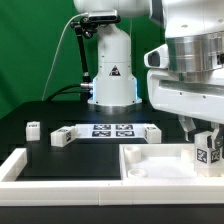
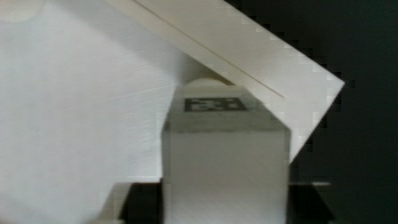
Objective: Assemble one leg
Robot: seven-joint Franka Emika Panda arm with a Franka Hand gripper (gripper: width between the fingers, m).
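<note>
My gripper [image 1: 204, 136] is shut on a leg [image 1: 208, 153], a small white block with a black-and-white tag, and holds it upright over the right end of the large white tray-like piece [image 1: 150, 163]. In the wrist view the leg [image 2: 226, 150] stands between my dark fingers [image 2: 153, 202], its tagged far end at the tray-like piece's raised wall [image 2: 249, 60] near a corner. I cannot tell whether the leg touches the piece. Another leg [image 1: 33, 128] stands on the table at the exterior view's left.
The marker board [image 1: 110, 130] lies in the middle of the black table, with a small white block [image 1: 60, 138] at its left end. A white raised border [image 1: 18, 165] runs along the front left. The robot base [image 1: 112, 70] stands behind.
</note>
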